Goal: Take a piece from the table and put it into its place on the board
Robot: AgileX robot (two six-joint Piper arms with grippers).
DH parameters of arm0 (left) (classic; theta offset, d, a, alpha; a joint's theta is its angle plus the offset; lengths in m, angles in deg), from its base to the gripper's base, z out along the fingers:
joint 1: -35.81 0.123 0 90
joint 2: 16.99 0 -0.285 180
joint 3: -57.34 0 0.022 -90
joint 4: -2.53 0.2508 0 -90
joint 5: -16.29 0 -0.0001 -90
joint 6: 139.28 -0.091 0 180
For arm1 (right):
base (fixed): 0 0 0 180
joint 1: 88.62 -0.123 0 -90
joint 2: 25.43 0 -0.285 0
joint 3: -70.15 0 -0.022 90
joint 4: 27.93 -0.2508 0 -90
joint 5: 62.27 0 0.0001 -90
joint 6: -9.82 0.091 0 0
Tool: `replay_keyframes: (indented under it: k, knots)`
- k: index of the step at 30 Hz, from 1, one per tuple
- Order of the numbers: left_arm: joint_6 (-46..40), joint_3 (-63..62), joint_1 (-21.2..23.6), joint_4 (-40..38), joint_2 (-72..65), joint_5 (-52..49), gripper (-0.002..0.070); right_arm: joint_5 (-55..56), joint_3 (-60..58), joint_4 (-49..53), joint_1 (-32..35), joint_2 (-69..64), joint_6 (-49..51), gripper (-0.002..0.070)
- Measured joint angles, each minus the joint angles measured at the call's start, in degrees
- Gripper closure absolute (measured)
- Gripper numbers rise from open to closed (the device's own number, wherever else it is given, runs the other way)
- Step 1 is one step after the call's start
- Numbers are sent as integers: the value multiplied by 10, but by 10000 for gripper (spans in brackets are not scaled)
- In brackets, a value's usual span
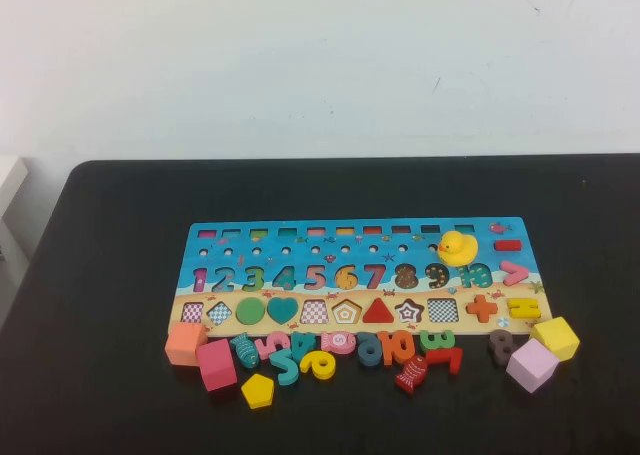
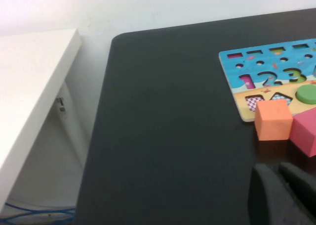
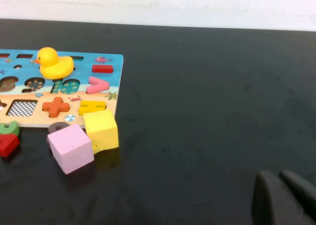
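Black tabletop (image 1: 110, 275) carries the long puzzle board (image 1: 360, 237) at the centre of the high view, flat, long edge across the frame. The yellow pentagon piece (image 1: 257, 390) lies flat on the tabletop at lower centre-left of the high view, just below the board's lower edge, apart from the board and untouched. Just above and left of it sit a pink cube (image 1: 216, 364) and an orange cube (image 1: 185, 343), the orange one touching the board's lower left corner. A jumble of loose number pieces (image 1: 330, 350) runs along the board's lower edge, to the right of the pentagon. In the board's row of shape slots, an open pentagon-shaped slot (image 1: 346, 312) sits near the middle. A yellow rubber duck (image 1: 457, 247) stands on the board toward its upper right. At lower right of the high view, a yellow cube (image 1: 556, 337) and a lilac cube (image 1: 532, 364) lie side by side off the board's right corner. Neither arm shows in the high view. Left pincer (image 2: 282, 193) shows at the lower right of the left wrist view, over bare tabletop near the orange cube, clenched, grasping nothing. Right pincer (image 3: 285, 198) shows at the lower right of the right wrist view, over bare tabletop well apart from the yellow cube, fingers pressed together, empty.
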State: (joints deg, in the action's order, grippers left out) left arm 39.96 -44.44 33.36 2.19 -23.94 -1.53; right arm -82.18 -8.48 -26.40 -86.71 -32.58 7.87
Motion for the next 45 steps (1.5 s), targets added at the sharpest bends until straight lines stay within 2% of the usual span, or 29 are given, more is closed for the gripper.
replay_keyframes:
  k: [35,37,42,45]
  knots:
    - [0,0,0,-7,0,3,676,0,0,0,0,0,4,657]
    - [19,0,0,-51,0,10,676,0,0,0,0,0,4,657]
    - [141,1,0,-343,0,47,677,0,0,0,0,0,4,657]
    - [153,1,0,-430,0,79,676,0,0,0,0,0,4,657]
